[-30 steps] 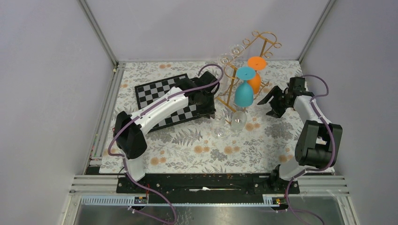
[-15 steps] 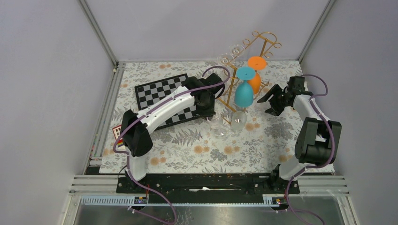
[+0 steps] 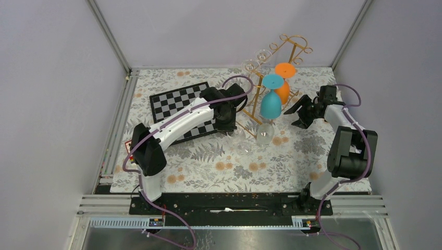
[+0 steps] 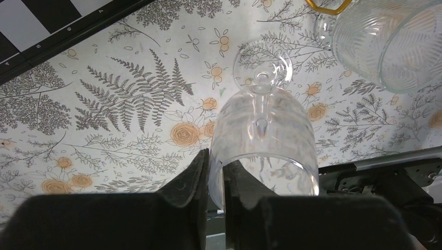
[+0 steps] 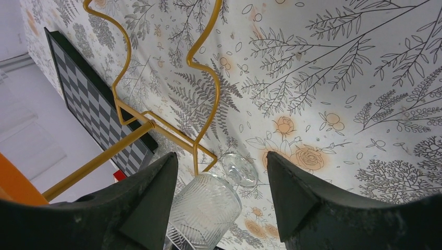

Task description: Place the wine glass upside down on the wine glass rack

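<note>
Wine glass — seemingly in left gripper

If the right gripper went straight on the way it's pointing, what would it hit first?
Most likely the ribbed clear glass, framed by the open right gripper; the gold rack has a foot wire close beside it. Depth is unclear, so the wire might come first.

Bright, even light; soft shadows.
</note>
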{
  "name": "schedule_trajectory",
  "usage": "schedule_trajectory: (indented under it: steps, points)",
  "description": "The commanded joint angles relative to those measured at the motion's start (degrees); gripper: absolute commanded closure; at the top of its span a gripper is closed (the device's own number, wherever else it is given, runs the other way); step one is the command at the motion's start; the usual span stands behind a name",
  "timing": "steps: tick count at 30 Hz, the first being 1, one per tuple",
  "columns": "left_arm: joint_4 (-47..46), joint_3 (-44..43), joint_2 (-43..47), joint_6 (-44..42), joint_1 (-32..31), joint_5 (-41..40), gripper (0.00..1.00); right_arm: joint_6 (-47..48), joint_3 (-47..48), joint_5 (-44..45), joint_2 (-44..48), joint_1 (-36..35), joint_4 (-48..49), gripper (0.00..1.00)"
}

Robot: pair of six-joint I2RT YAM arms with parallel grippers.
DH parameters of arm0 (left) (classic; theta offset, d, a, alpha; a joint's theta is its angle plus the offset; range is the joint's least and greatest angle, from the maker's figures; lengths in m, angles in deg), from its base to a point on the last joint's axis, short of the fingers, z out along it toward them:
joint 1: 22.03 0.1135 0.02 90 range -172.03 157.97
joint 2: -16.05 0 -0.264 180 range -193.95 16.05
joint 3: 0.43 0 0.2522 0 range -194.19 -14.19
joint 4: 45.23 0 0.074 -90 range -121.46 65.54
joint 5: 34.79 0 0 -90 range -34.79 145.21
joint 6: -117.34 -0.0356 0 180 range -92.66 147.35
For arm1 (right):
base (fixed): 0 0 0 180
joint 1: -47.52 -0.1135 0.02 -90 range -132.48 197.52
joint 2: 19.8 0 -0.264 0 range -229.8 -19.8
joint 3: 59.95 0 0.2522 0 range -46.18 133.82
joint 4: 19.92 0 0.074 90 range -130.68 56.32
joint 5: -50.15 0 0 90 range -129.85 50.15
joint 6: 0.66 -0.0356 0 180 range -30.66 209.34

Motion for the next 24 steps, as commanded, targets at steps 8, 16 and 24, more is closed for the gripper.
schedule_trajectory:
  steps: [8,16,24]
  points:
    - [-0.2,3.4,11.5,0.5,0.0,-1.3,0.99,-4.4,4.2,-4.7,-7.5,0.2,3.2,0.44]
    - [1.3,5.8,16.5,0.4,1.8,-2.1,1.0,-10.2,5.7,-8.6,-12.8,0.0,8.2,0.49]
    - [1.8,7.8,19.1,-0.2,2.8,-2.4,1.0,-13.6,8.4,-9.1,-17.6,-0.8,10.8,0.48]
